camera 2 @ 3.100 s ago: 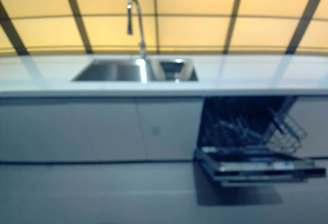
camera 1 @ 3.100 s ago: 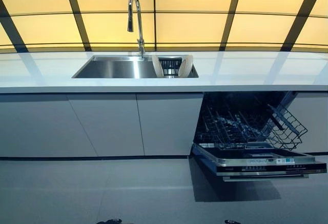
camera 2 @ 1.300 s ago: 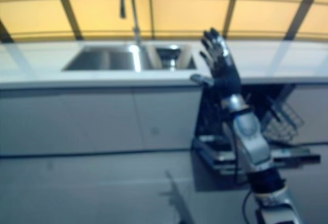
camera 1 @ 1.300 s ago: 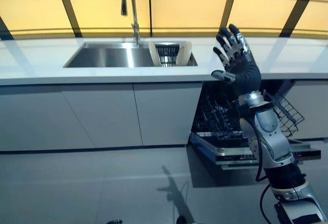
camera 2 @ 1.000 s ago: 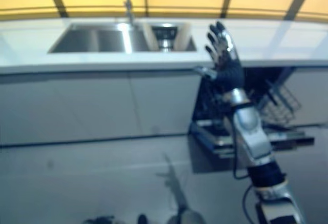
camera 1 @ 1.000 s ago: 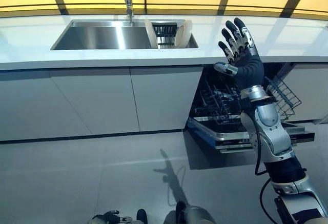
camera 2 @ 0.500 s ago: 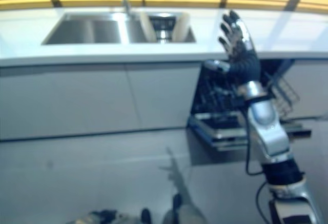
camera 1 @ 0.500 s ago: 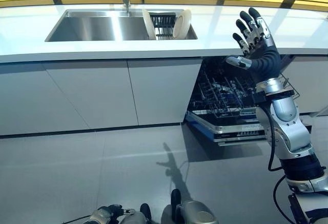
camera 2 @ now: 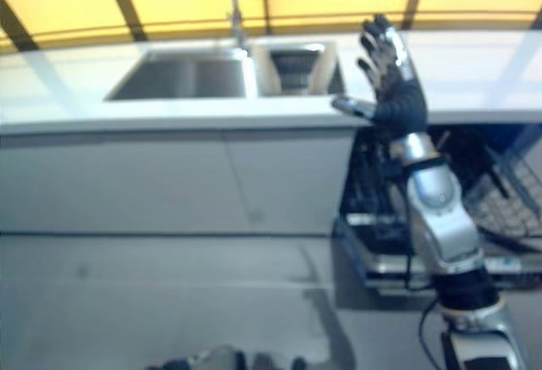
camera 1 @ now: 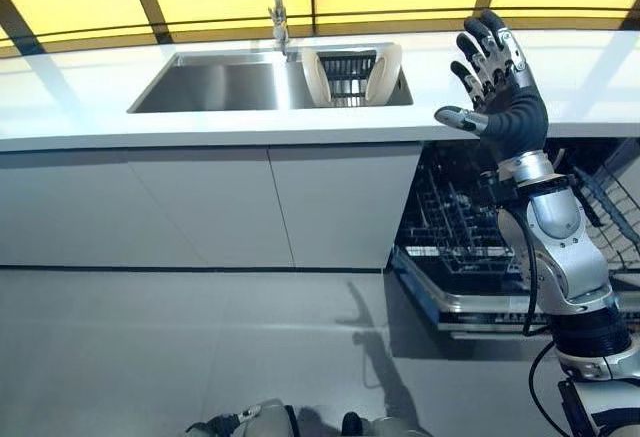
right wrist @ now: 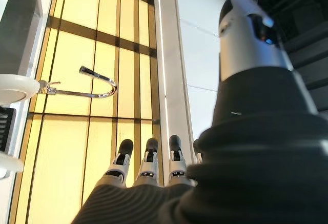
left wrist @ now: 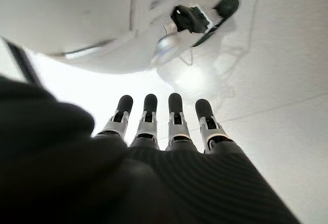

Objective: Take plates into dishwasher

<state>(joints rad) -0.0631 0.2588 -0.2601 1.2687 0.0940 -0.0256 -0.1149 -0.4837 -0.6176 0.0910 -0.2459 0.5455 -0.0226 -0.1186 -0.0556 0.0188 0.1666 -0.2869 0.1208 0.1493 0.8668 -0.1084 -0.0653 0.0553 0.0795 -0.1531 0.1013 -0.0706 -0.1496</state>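
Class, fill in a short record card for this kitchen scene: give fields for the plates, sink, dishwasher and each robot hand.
plates: two plates standing on edge in a dark rack in the sink
sink: steel sink set in the white counter, tap behind it
dishwasher: dishwasher door open, wire rack showing, no plates visible in it
right hand: right hand raised, open, holding nothing
left hand: left hand open, holding nothing

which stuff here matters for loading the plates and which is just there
For the job: two white round plates standing in the black rack; open dishwasher's dark wire rack; raised right hand, open.

Just there: chrome tap; steel sink basin; white countertop.
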